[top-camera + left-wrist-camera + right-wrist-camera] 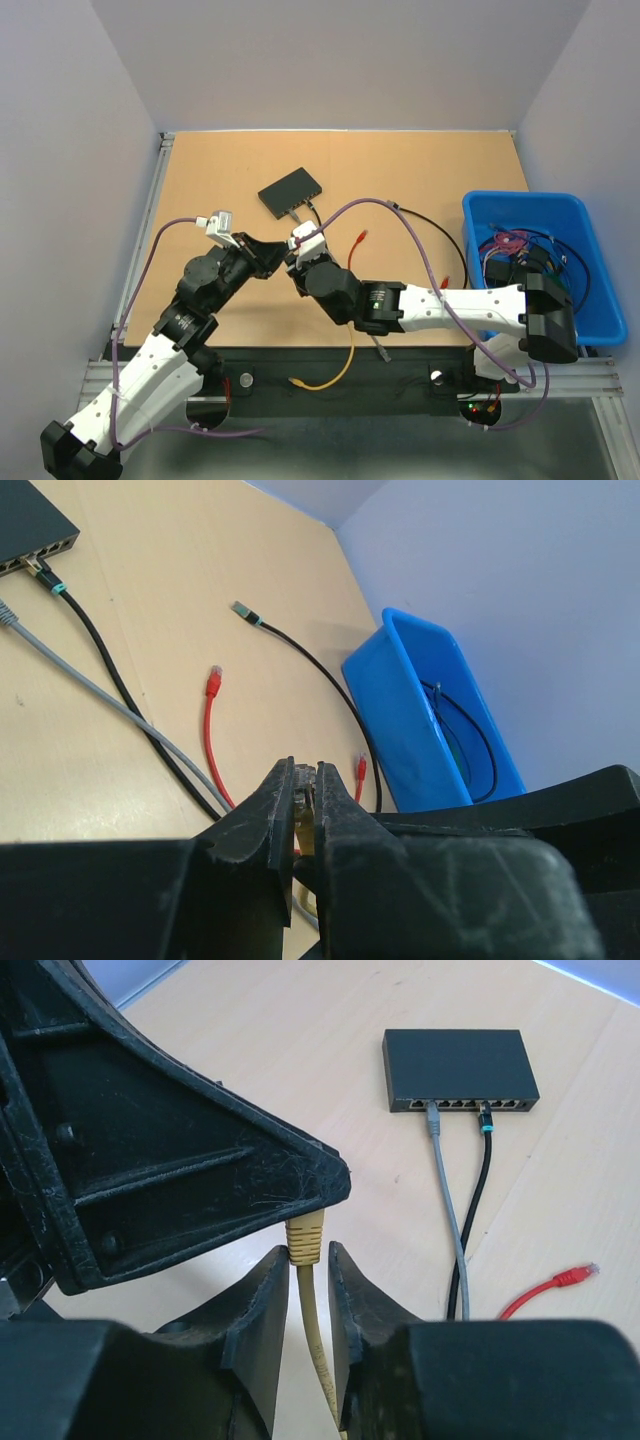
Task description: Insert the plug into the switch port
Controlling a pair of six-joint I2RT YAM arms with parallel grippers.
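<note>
Plug [305,1235], yellow-booted, is held off the tabletop [420,170] between our two arms, well short of the switch [460,1068]. We see it gripped from one side. Our left end effector [305,775] is clenched on its front part, with a sliver of yellow showing between the nearly closed jaws. Our right end effector [305,1260] is closing around the yellow cable [318,1360] right at the boot. From there the cable trails back toward the near edge of the tabletop. The black switch lies farther back, ports facing us, with a grey cable [445,1200] and a black cable [478,1190] plugged in side by side. A red cable [555,1285] lies loose to their right. A blue bin [420,680] at the right edge holds more cables.
</note>
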